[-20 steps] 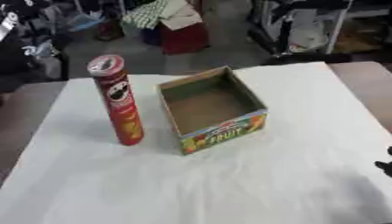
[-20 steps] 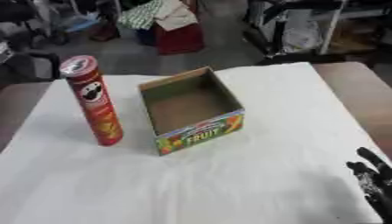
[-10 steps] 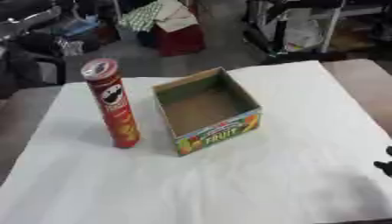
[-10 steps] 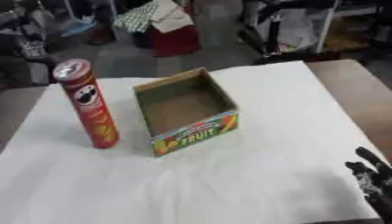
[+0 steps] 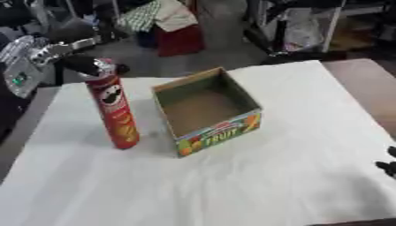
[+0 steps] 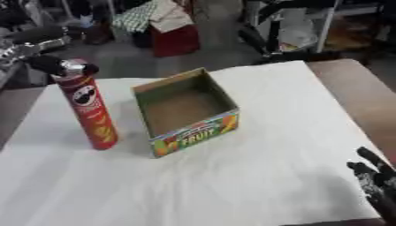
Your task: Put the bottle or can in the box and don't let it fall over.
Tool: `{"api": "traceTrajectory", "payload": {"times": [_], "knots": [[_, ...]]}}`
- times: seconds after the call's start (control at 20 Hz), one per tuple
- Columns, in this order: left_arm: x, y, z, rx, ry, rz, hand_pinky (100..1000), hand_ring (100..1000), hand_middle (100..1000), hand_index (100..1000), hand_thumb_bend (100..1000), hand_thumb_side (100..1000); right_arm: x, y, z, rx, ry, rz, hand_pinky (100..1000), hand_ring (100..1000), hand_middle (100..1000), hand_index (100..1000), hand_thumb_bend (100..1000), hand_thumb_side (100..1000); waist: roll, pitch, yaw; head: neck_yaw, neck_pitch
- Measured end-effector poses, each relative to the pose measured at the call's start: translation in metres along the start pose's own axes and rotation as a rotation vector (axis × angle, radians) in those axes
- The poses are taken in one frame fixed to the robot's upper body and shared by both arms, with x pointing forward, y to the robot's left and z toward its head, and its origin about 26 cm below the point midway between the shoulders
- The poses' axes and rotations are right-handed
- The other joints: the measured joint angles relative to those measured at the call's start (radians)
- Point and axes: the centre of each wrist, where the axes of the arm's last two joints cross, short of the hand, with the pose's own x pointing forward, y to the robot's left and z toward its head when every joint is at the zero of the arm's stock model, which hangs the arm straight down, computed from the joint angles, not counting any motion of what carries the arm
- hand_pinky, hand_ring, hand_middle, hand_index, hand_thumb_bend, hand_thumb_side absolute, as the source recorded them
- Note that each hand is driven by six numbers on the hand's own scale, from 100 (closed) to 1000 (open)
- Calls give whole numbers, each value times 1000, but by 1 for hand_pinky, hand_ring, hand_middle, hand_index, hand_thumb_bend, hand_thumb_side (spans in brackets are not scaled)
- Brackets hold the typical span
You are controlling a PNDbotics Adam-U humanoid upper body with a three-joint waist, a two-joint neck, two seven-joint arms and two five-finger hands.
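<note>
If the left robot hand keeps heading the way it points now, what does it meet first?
Probably the top of the red chip can: the left robot hand is already at its lid, though depth is unclear.

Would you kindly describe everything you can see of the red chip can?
The red chip can is a tall, slim tube, apparently cardboard, with a mascot face printed near the top and yellow graphics lower down. It stands upright on the white cloth, left of the open box and apart from it. The left hand is at its top, fingers around the lid.
</note>
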Motion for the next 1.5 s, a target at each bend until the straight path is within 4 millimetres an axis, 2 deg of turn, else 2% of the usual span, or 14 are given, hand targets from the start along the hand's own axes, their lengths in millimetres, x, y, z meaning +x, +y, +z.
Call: {"api": "traceTrajectory", "payload": {"times": [0.35, 0.9, 1.25, 1.5], "knots": [[-4, -14, -4, -28, 6, 24, 951, 949, 932, 1000, 624, 955, 0, 0, 0, 1, 0, 0, 968, 857, 1000, 915, 100, 639, 0, 0, -3, -1, 8], [-8, -22, -3, -51, 15, 57, 944, 950, 934, 1000, 645, 983, 0, 0, 0, 1, 0, 0, 969, 857, 1000, 915, 100, 642, 0, 0, -3, -1, 9], [-11, -25, -1, -90, 20, 81, 923, 946, 921, 1000, 561, 900, 0, 0, 0, 1, 0, 0, 969, 857, 1000, 915, 100, 644, 1, 0, -3, -1, 12], [-13, -24, 0, -123, 21, 102, 905, 935, 909, 1000, 533, 860, 0, 0, 0, 2, 1, -1, 969, 857, 1000, 915, 100, 645, 1, 0, -3, 0, 17]]}}
